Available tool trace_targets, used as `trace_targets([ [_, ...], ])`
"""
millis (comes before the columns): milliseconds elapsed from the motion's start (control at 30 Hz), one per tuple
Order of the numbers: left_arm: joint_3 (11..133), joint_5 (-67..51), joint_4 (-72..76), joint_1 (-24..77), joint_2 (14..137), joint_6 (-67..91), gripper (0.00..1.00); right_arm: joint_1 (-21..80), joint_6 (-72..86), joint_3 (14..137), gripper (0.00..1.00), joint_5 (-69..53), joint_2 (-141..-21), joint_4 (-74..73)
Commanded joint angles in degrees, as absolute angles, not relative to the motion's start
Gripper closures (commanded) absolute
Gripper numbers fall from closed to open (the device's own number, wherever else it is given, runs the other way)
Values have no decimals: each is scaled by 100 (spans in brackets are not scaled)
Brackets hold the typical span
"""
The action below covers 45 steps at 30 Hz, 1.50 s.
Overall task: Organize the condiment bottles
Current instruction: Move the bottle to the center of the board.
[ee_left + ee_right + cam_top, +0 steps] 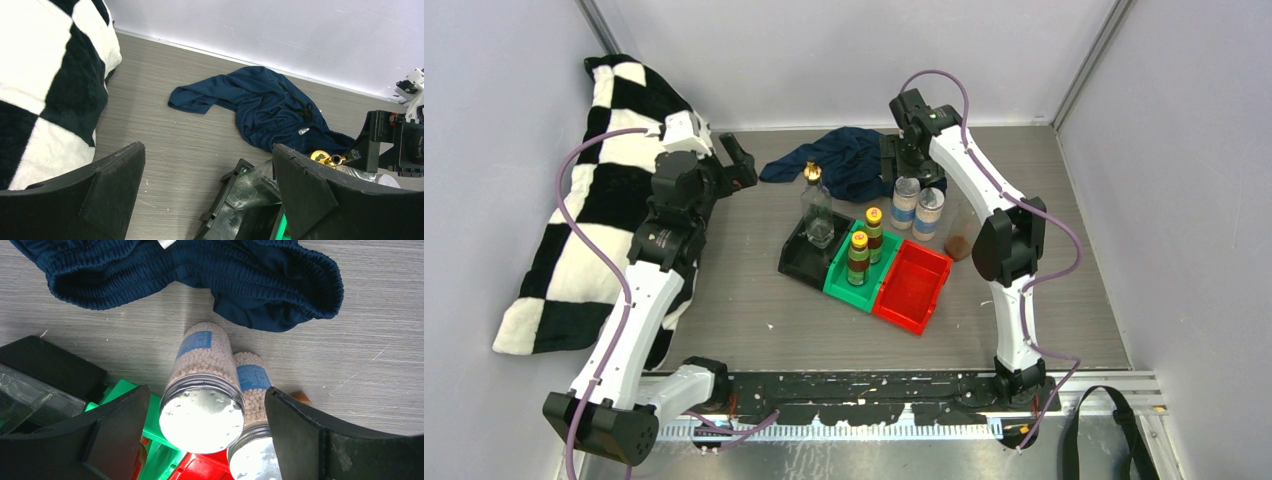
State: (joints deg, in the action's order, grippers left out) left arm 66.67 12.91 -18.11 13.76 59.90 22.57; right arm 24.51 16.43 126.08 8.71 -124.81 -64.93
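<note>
Two clear jars (202, 360), silvery lids, white beads, blue labels; L gripper (207, 147), R gripper (206, 405) both spread, empty.

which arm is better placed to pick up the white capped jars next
Right. The right arm's jaws stand open over one jar, the other jar beside it, both outside the red bin. The left arm's jaws sit off by the checkered blanket.
</note>
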Motion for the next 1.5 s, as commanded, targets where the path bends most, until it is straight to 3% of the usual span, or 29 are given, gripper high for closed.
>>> trace_targets([
  [0, 6663, 1338, -1716, 1397, 5994, 2342, 2, 2424, 1571, 12605, 11, 765, -12453, -6425],
  [367, 6653, 1336, -1717, 1397, 5985, 2370, 2, 2420, 1591, 12543, 21, 738, -12385, -6477],
  [967, 6660, 1302, -1715, 1397, 6003, 2387, 2, 2425, 1633, 12544, 58, 711, -12297, -6428],
  [1467, 6654, 1301, -1714, 1397, 6027, 2382, 2, 2522, 1627, 12864, 64, 569, -12383, -6283],
])
